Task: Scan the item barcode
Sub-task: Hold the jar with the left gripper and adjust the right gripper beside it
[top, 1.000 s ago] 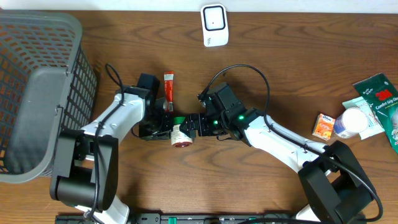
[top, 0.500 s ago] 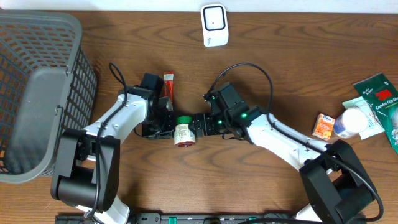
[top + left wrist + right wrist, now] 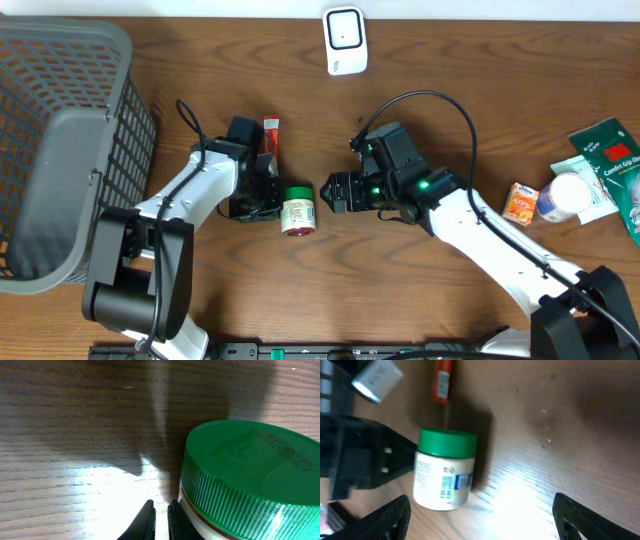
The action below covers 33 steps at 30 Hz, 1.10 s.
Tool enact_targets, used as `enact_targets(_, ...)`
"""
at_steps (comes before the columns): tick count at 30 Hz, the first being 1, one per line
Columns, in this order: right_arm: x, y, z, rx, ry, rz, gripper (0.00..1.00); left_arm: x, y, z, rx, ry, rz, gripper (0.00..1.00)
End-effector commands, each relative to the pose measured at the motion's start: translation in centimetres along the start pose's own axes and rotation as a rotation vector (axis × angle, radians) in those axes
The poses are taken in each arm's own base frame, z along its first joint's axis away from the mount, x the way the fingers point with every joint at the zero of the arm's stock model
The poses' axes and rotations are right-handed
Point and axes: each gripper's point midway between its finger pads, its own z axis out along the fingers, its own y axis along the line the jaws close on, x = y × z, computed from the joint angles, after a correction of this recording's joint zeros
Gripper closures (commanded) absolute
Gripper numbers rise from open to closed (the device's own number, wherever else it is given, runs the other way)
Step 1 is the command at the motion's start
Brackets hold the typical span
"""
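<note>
Overhead, green-lidded jar [image 3: 297, 212] beside closed left gripper [image 3: 271, 204]

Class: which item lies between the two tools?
The green-capped jar. The red tube lies further back, and the orange box is far off right.

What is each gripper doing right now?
Left gripper: jaws shut, empty, beside the jar.
Right gripper: jaws open, empty, apart from the jar.

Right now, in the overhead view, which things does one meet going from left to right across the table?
basket, red tube, green-lidded jar, white scanner, orange box, white bottle
</note>
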Motion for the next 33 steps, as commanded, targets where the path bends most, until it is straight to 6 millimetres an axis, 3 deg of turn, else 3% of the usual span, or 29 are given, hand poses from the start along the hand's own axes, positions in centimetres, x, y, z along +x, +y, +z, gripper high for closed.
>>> enact_targets(1, 0.2, 0.0, 0.3, 0.065, -0.021, -0.052, 0.13, 0.5, -0.2, 0.6, -0.001, 0.021, 0.020, 0.89)
enact_targets(17, 0.6, 0.0, 0.6, 0.170, -0.061, -0.104, 0.12, 0.8, -1.5, 0.9, 0.019, 0.029, 0.040, 0.89)
enact_targets(33, 1.0, 0.0, 0.7, 0.164, -0.045, -0.098, 0.08, 1.1, -3.2, -0.1, 0.102, 0.025, 0.052, 0.89)
